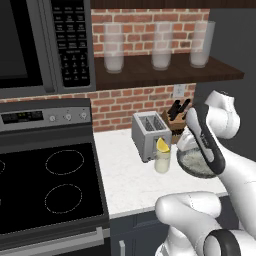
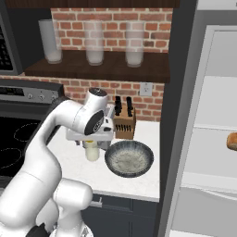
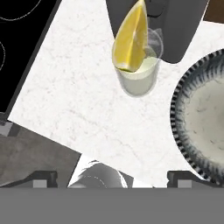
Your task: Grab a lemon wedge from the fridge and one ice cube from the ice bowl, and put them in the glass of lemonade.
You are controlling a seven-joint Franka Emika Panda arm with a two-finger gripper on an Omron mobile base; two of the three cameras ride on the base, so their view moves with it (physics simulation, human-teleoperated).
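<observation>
Dark fingertips [image 3: 43, 178] spread wide at hand-view bottom, gripping nothing. Bright yellow lemon wedge [image 3: 130, 39] propped in short clear glass of lemonade [image 3: 138, 75] at 12 o'clock, bare marble between. Speckled grey ice bowl [image 3: 202, 114] at 3 o'clock.

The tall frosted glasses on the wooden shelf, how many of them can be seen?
3, in a row on the shelf above the counter: left glass, middle glass, right glass. None seems hidden.

yellow lemon wedge [image 3: 130, 39], seemingly grey-speckled ice bowl [image 3: 183, 113]
</observation>
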